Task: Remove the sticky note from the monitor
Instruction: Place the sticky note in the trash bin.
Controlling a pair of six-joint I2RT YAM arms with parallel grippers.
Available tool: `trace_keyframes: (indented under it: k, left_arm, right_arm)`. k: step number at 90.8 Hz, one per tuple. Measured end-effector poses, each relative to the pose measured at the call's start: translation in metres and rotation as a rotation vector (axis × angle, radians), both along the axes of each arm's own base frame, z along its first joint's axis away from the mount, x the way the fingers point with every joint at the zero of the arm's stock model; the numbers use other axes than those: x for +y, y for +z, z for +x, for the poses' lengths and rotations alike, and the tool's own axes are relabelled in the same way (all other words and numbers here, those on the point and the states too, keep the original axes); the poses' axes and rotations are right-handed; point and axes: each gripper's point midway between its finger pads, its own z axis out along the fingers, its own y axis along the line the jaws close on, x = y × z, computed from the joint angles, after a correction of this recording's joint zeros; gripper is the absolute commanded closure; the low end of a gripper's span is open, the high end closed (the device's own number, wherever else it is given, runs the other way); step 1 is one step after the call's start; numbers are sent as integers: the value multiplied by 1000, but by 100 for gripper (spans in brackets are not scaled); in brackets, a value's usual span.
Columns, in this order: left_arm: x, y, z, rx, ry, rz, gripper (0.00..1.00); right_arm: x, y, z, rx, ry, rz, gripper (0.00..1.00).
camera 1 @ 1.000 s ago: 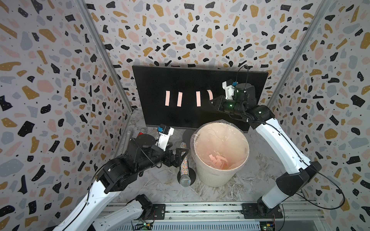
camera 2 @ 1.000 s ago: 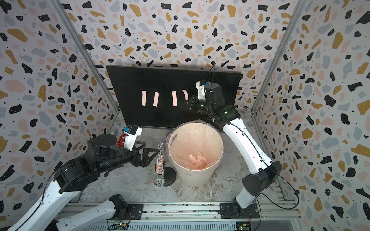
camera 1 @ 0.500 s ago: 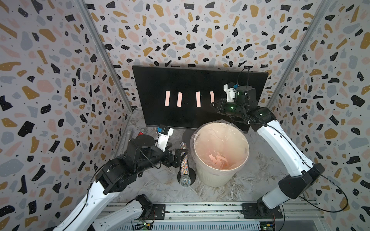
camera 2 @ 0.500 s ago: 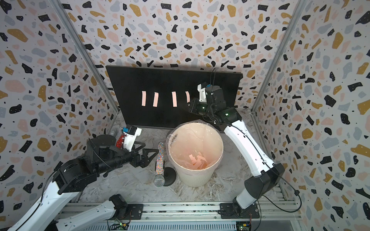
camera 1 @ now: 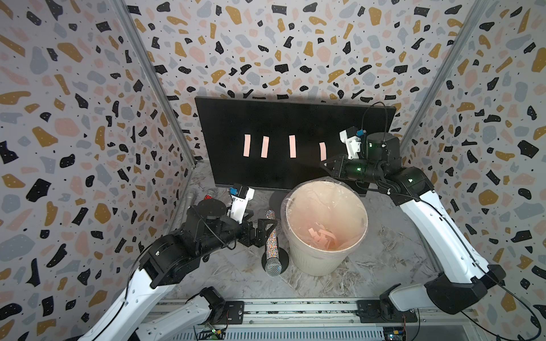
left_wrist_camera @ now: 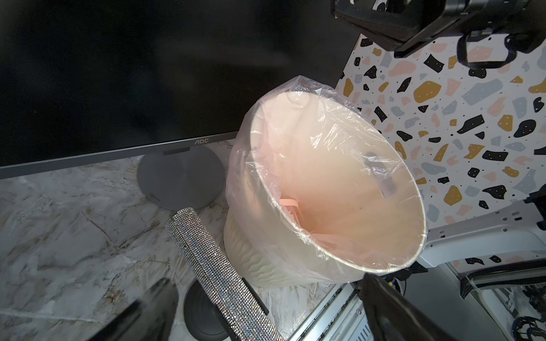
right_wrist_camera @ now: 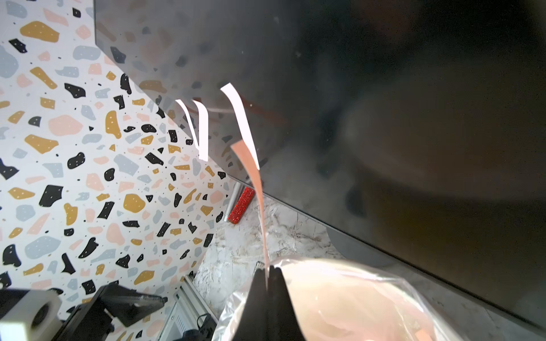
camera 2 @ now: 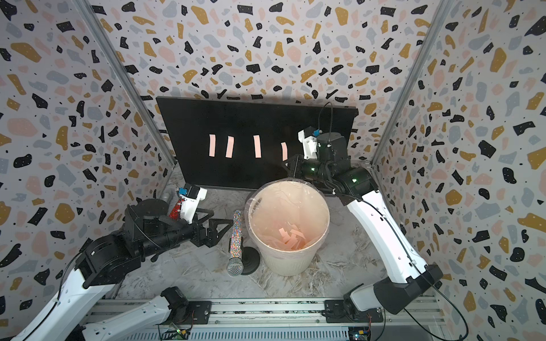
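At lower left, the left gripper point(camera 1: 266, 233) is seen idle with jaws apart beside a glitter-covered microphone point(camera 1: 271, 245); a row of three pink notes point(camera 1: 265, 146) is left on the monitor point(camera 1: 295, 118); right of centre, the curled sticky note point(camera 1: 323, 151) is pinched by its lower end in the closed right gripper point(right_wrist_camera: 268, 270), above the lined cream bin point(camera 1: 313, 262); a tear or slip could be caused by a top edge stuck fast, a missed drop by paper clinging to a pad; whether that edge is free cannot be told; the black fingertips are lost against the screen in both top views.
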Motion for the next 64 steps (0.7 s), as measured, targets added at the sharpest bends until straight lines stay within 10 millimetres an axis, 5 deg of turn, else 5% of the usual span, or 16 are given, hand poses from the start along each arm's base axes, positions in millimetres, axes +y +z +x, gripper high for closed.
trace_keyframes:
  k: [64]
  left_arm:
    - [25, 15, 2, -46, 126, -44, 0]
  right_arm:
    - [1, -65, -84, 90, 276, -208, 100]
